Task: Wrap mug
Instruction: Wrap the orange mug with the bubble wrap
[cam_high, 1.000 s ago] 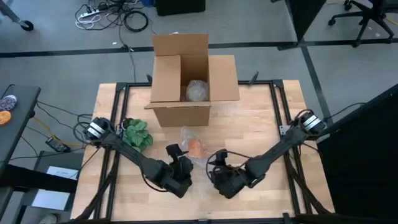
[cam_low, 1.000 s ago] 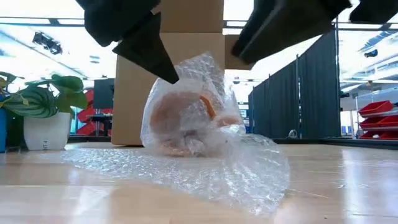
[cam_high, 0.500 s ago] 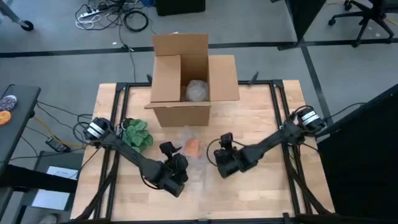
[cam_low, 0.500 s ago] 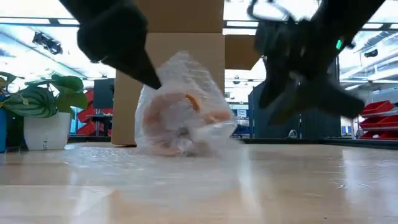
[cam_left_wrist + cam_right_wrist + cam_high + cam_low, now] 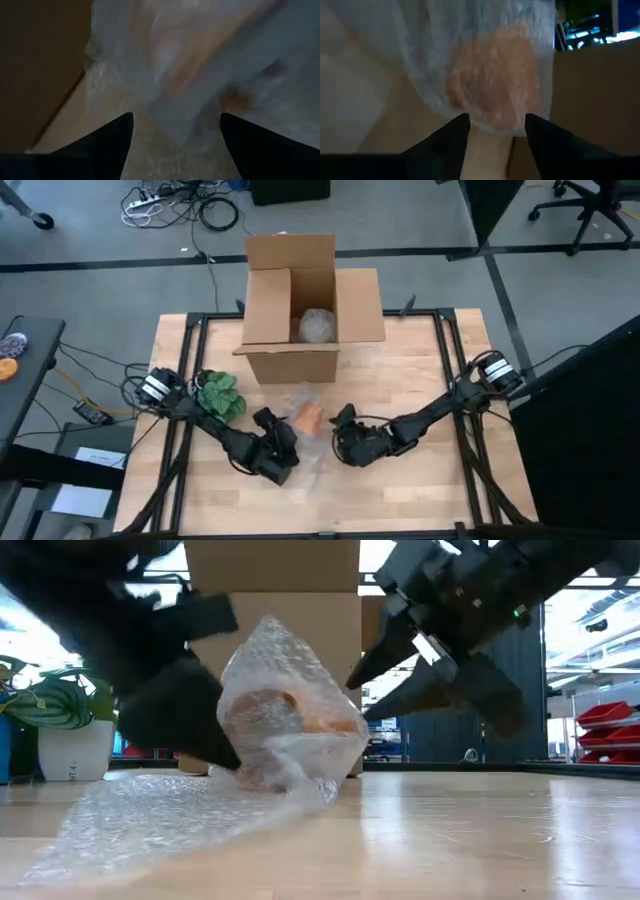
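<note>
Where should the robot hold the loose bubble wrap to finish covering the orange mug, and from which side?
Probably the flat tail of the bubble wrap lying on the table, on the left gripper's side. It is free there, while over the mug it bulges. Both grippers are open; the right gripper could steady the mug.

The wrapped mug sits before the box, between both pincers.

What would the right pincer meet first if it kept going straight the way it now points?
Most likely the orange mug in clear bubble wrap. The right pincer is open and points right at it, with the brown cardboard box behind. How far apart they are is hard to judge.
</note>
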`<action>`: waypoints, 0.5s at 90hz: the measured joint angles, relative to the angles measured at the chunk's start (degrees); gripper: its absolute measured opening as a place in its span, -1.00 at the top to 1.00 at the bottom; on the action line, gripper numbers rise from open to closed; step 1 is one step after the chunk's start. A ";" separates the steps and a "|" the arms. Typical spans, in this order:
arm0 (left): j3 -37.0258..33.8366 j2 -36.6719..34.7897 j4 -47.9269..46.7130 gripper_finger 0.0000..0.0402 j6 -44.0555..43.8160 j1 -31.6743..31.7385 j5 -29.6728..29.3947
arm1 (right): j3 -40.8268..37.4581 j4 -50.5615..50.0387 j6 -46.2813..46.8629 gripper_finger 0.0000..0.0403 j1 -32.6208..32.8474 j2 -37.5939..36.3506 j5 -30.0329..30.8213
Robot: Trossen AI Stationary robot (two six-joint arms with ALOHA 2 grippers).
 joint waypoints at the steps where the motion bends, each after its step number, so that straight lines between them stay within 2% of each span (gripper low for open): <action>1: -0.32 0.00 0.62 -0.42 -0.01 0.04 0.06 | 0.00 -0.35 -0.05 0.14 0.13 0.00 0.62; 9: -2.87 0.00 5.17 -0.41 -0.03 0.32 0.86 | 0.00 -3.28 -0.15 0.14 0.72 0.00 1.98; 34: -8.65 -0.02 18.04 -0.41 1.54 0.45 0.56 | 0.00 -1.12 -0.39 0.15 -0.51 0.02 -5.15; 45: -9.60 -0.02 20.22 -0.41 1.56 0.83 0.69 | 0.00 0.26 -2.05 0.15 -1.89 0.04 -8.84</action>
